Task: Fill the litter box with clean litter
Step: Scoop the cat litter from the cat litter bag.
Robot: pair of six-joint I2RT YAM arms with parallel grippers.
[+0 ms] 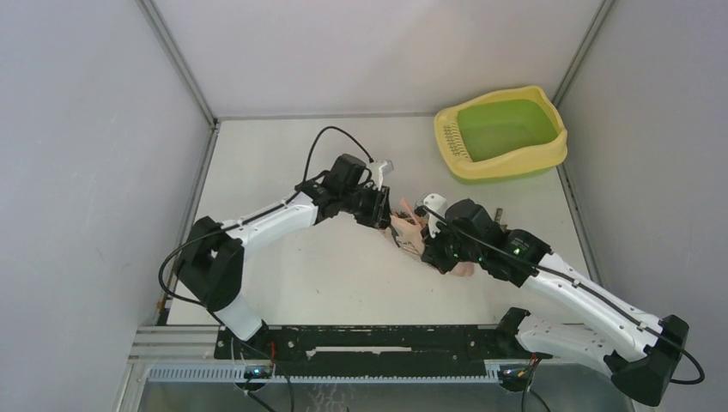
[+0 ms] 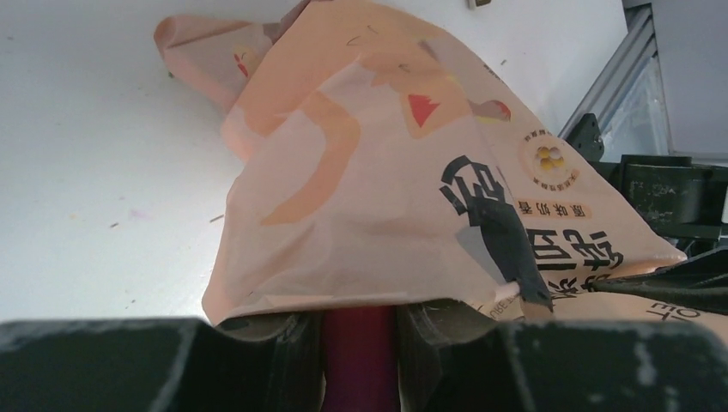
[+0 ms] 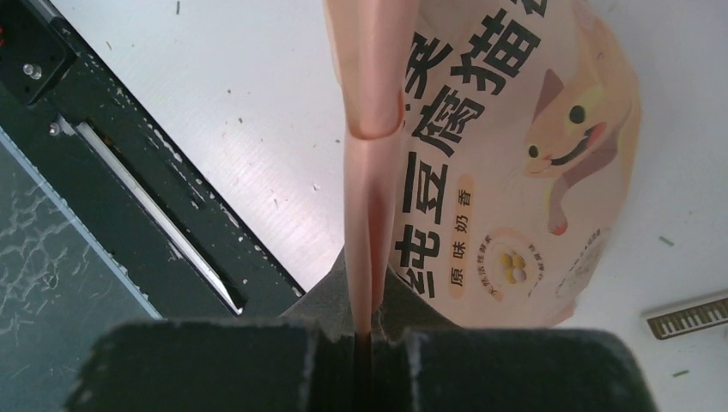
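Bag (image 3: 515,154) and scissors (image 2: 359,352) gripped, box (image 1: 506,167) far off
Right pincer (image 3: 365,339) clamps the bag's fold; left pincer (image 2: 359,322) holds the scissors beneath it. Box sits in the far right corner. We fear the thin fold slipping or tearing; open counter (image 1: 343,275) lies between, walls crowd the box.

White table (image 1: 343,275), litter box (image 1: 506,165) far-right corner
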